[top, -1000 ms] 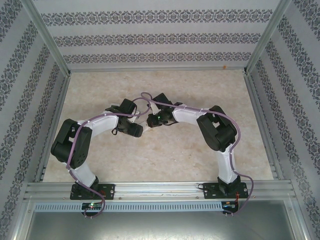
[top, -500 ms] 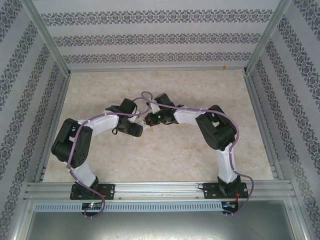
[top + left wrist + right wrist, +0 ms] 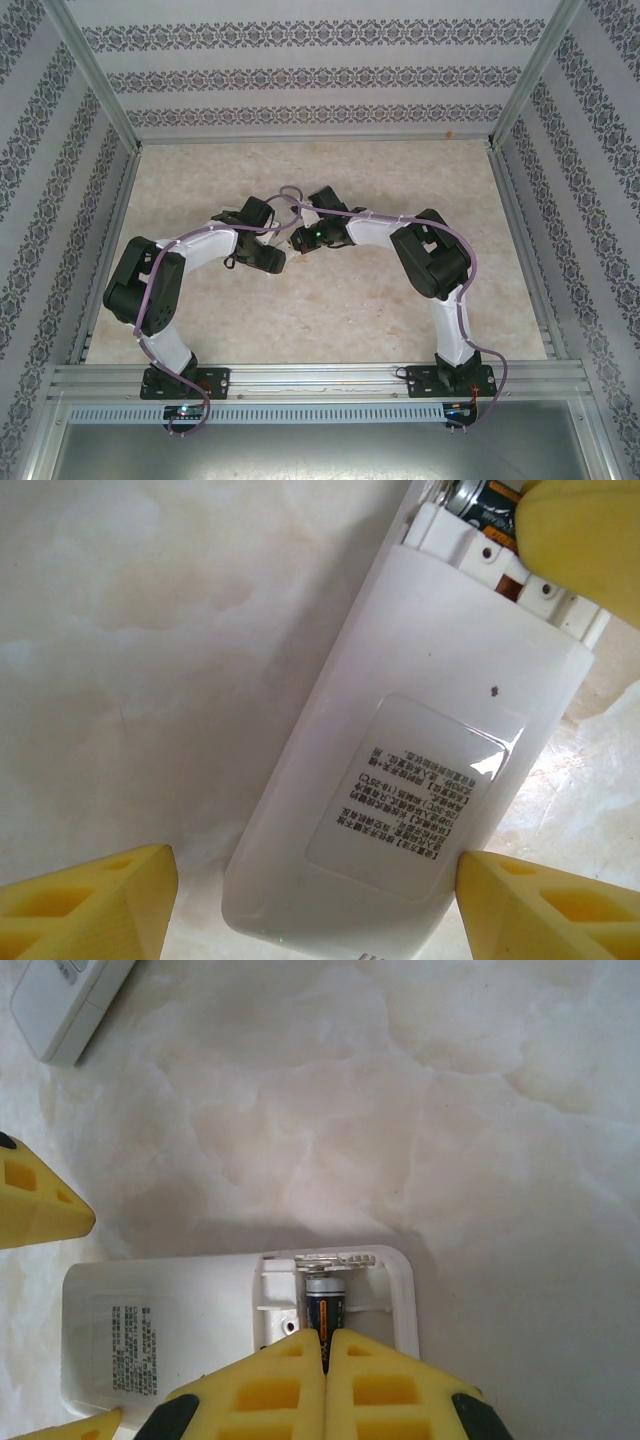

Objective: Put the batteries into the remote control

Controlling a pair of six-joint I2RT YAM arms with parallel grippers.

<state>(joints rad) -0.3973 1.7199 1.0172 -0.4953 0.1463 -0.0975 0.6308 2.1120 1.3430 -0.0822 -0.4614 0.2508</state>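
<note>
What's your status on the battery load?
Left hand open, straddling the remote. Right hand shut, tips on a battery in its open bay. Nothing blocking.

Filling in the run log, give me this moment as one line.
left gripper open astride remote | right gripper shut, tips on battery | battery in open compartment, not held
</note>
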